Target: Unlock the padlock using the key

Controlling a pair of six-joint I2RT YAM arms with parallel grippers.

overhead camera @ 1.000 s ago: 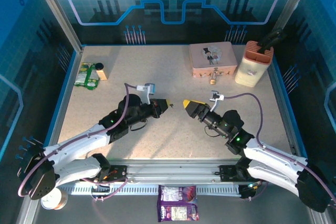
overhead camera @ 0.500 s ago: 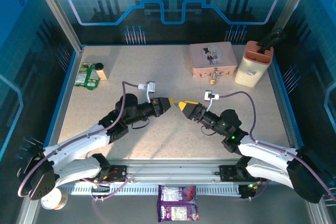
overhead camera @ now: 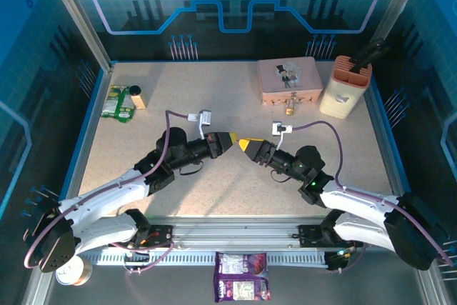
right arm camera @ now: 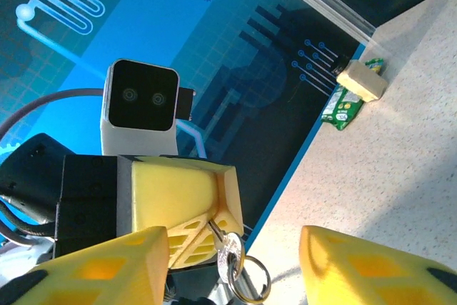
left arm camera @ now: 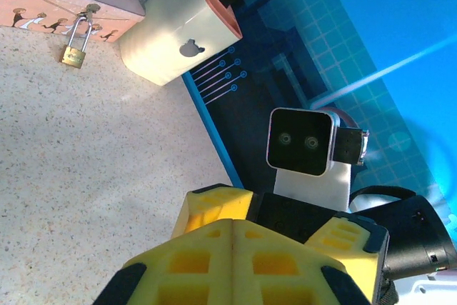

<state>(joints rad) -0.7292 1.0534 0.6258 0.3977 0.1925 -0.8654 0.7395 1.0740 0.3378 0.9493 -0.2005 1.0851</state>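
Observation:
The key (right arm camera: 230,251), small and silvery with a split ring on its head, sticks out of the tips of my left gripper (right arm camera: 213,221), which is shut on its blade. My left gripper (overhead camera: 230,138) and right gripper (overhead camera: 246,144) meet tip to tip above the middle of the table. My right gripper (right arm camera: 234,248) is open, with one yellow finger on each side of the key and touching neither. The brass padlock (overhead camera: 290,108) hangs at the front of the pink tin (overhead camera: 289,80), far back right. The padlock (left arm camera: 73,55) is also seen from my left gripper (left arm camera: 234,223).
A cream knife holder (overhead camera: 345,89) stands right of the pink tin. A green packet (overhead camera: 118,103) and a small block (overhead camera: 137,96) lie at the back left. A purple packet (overhead camera: 241,276) lies below the table's front rail.
My right gripper has moved left to the left gripper's tips and its jaws have narrowed around the key. The left gripper shifted slightly right, still shut.

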